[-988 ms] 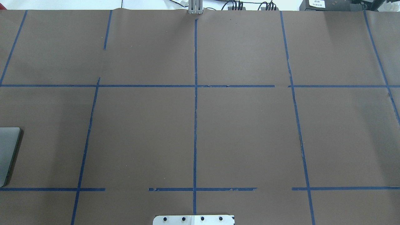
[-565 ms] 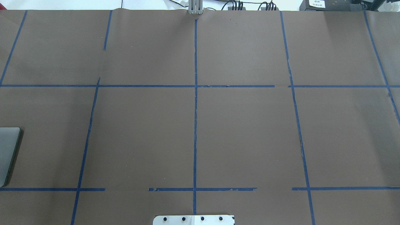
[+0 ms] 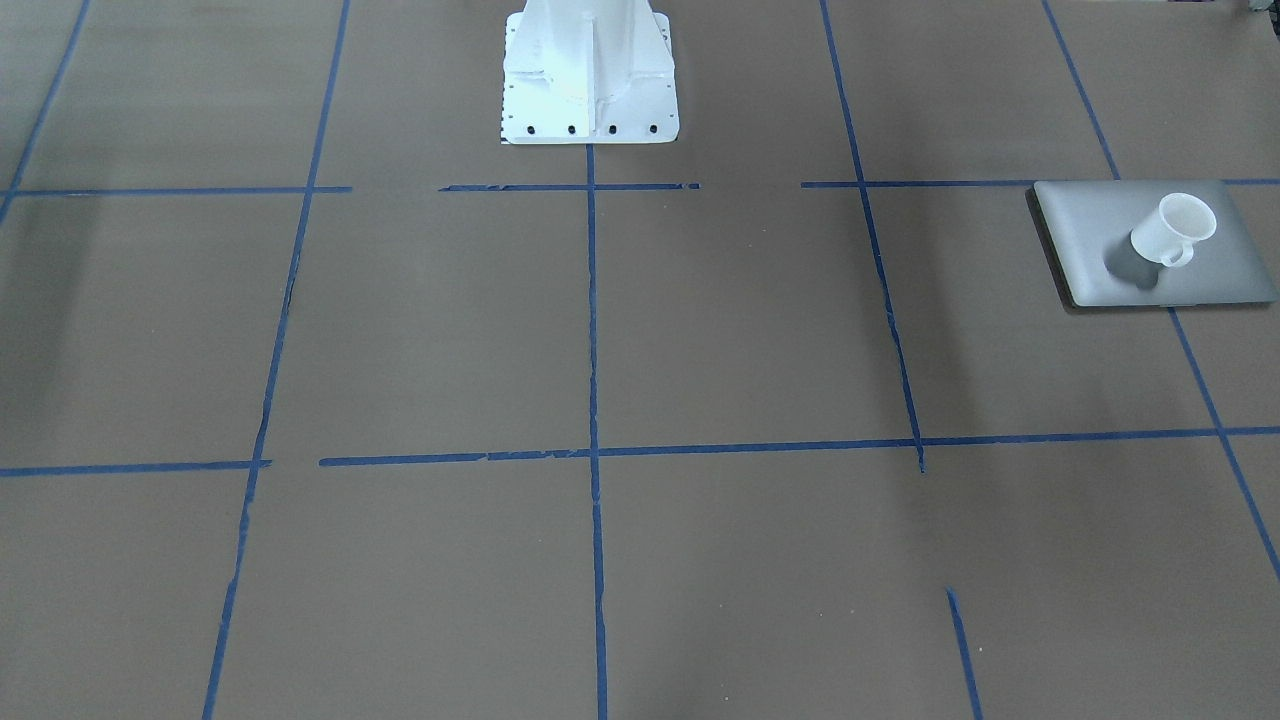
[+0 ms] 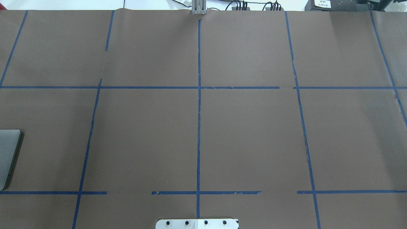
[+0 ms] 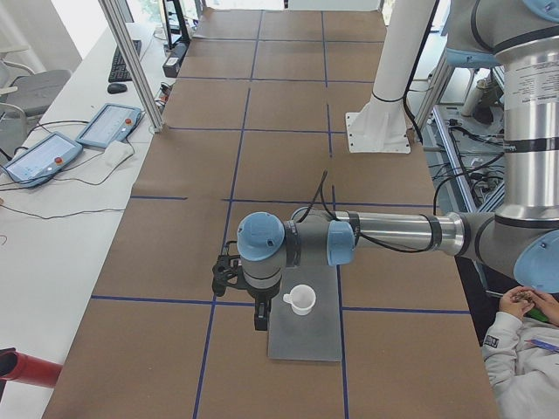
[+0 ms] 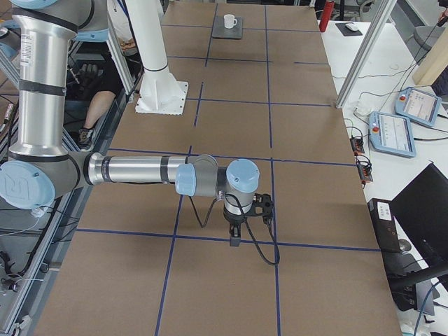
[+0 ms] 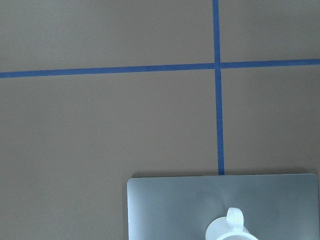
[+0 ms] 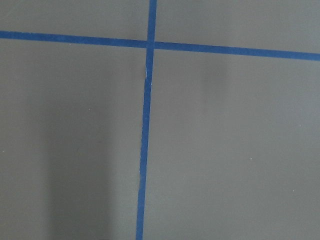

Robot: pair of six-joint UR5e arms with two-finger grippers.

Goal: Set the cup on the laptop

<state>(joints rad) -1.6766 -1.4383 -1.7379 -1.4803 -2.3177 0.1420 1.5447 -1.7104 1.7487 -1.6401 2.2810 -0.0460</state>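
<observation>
The white cup [image 3: 1172, 230] stands upright on the silver-grey laptop [image 3: 1085, 235] near the table's end on my left side. It also shows in the exterior left view [image 5: 302, 298], on the laptop [image 5: 306, 345], and far off in the exterior right view [image 6: 229, 22]. In the left wrist view the cup [image 7: 231, 231] sits at the bottom edge on the laptop [image 7: 170, 205]. My left gripper [image 5: 259, 316] hangs just beside the cup, apart from it; I cannot tell if it is open. My right gripper [image 6: 234, 238] hangs over bare table far from the cup; I cannot tell its state.
The white robot pedestal [image 3: 588, 70] stands at the table's robot side. Only a corner of the laptop [image 4: 8, 156] shows in the overhead view. Teach pendants [image 5: 109, 125] lie on the side desk. An operator [image 5: 520, 349] sits near the robot. Blue tape lines grid the brown table.
</observation>
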